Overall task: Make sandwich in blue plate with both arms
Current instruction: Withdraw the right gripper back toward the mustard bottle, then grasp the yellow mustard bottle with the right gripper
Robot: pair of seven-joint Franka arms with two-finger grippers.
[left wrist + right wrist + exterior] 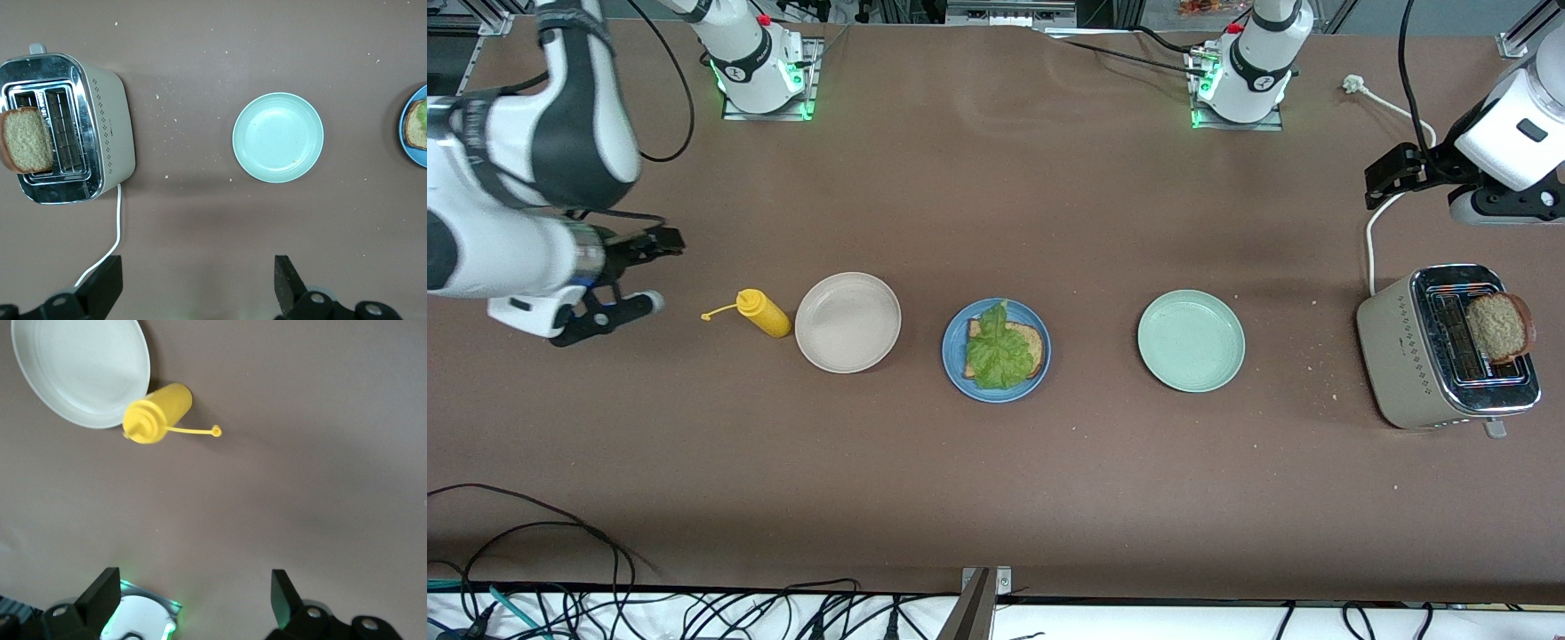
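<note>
One row of items runs along the table. From the right arm's end: sauce bottle (762,312), just beside it an empty plate (847,322), then the plate (996,350) holding a bread slice (1027,342) with a lettuce leaf (997,352) on it, then another empty plate (1191,340), then the toaster (1442,350) at the left arm's end, one bread slice (1500,326) standing in its slot

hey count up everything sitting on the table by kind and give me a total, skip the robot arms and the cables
Round plates: 3 – blue plate, beige plate, pale green plate
Brown bread slices: 2 – one on the blue plate, one in the toaster
Green lettuce leaf: 1
Yellow squeeze bottle: 1
Beige-and-chrome toaster: 1
Total: 8
</note>
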